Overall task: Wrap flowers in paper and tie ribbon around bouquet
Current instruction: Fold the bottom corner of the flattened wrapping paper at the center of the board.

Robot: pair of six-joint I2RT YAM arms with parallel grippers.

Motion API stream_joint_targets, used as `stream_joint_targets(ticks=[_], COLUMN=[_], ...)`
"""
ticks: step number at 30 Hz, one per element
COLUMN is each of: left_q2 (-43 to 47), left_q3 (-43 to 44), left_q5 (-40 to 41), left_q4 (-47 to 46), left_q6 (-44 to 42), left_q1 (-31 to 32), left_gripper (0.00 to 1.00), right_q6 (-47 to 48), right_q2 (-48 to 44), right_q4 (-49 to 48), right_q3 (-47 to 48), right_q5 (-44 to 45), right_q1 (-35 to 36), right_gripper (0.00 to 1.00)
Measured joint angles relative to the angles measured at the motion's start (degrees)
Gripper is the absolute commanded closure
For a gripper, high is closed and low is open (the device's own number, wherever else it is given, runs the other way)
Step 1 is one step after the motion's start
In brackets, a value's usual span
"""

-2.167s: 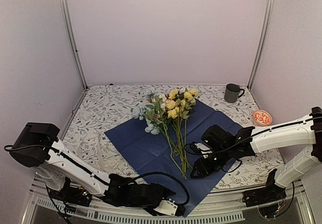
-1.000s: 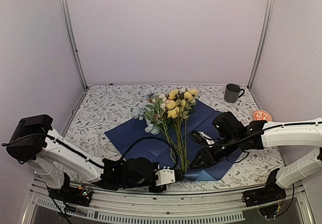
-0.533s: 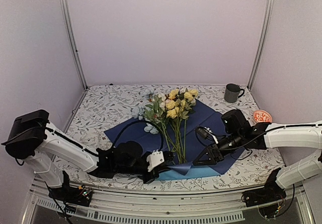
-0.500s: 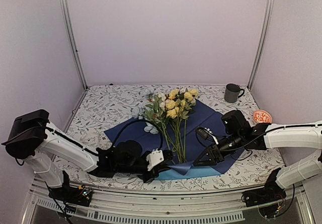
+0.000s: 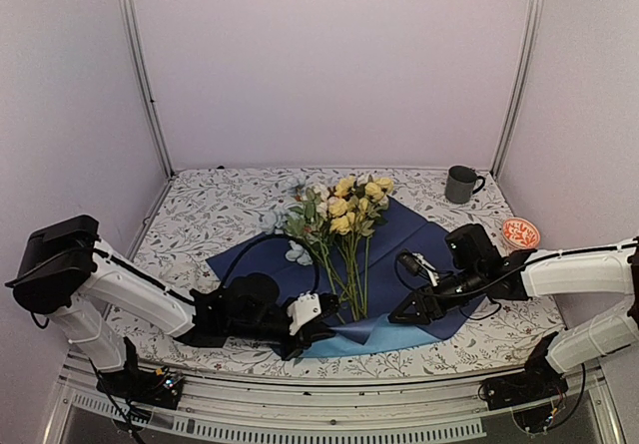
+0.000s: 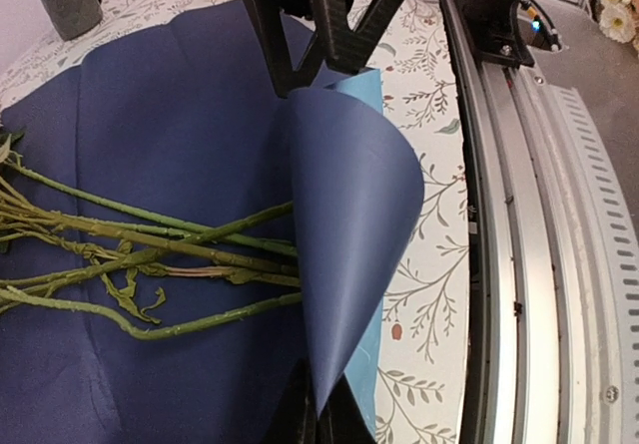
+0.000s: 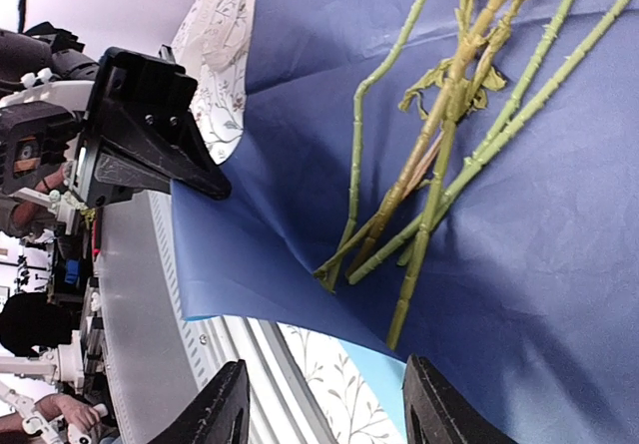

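The flowers point(image 5: 339, 215) lie loose on the paper point(image 5: 280, 269), navy face up, stems point(image 5: 351, 289) pointing toward me. My left gripper point(image 5: 321, 326) is shut on the paper's near corner and holds it curled up over the stem ends, so the light blue underside point(image 5: 384, 337) shows. In the left wrist view the pinched corner point(image 6: 319, 419) rises into a navy fold point(image 6: 349, 195) beside the stems point(image 6: 150, 254). My right gripper point(image 5: 404, 314) hovers open just right of the stem ends point(image 7: 399, 264), nothing between its fingers point(image 7: 225, 409). The ribbon is out of view.
A grey mug point(image 5: 460, 184) stands at the back right, with an orange patterned bowl point(image 5: 520, 232) nearer on the right. The floral tablecloth point(image 5: 200, 215) covers the table. A metal rail point(image 6: 539, 215) runs along the near edge, close in front of the lifted corner.
My left gripper has carried the paper's near corner up from the table's front edge and in toward the stems. The right gripper has drawn back a little to the right and opened wider.
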State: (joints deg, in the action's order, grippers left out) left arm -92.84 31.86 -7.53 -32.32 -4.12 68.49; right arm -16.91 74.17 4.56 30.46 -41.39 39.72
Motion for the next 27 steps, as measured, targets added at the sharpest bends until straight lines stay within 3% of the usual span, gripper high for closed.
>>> stream_joint_targets(ticks=[24,27], left_q2=[-1.1,-1.7], left_q3=[2.4,3.0], left_q5=[-2.4,-2.5], left_q4=[1.4,2.0], left_q6=[-0.5,-0.7], left_q1=[-0.5,-0.6], left_gripper=[1.0,1.0], right_q6=[1.4,1.5], right_q2=[1.0,1.1], right_q4=[-9.0,-10.2], right_q3=[-2.8,-3.5], right_q5=[3.8,3.7], right_q1=[0.0,0.0], right_gripper=[0.47,0.53])
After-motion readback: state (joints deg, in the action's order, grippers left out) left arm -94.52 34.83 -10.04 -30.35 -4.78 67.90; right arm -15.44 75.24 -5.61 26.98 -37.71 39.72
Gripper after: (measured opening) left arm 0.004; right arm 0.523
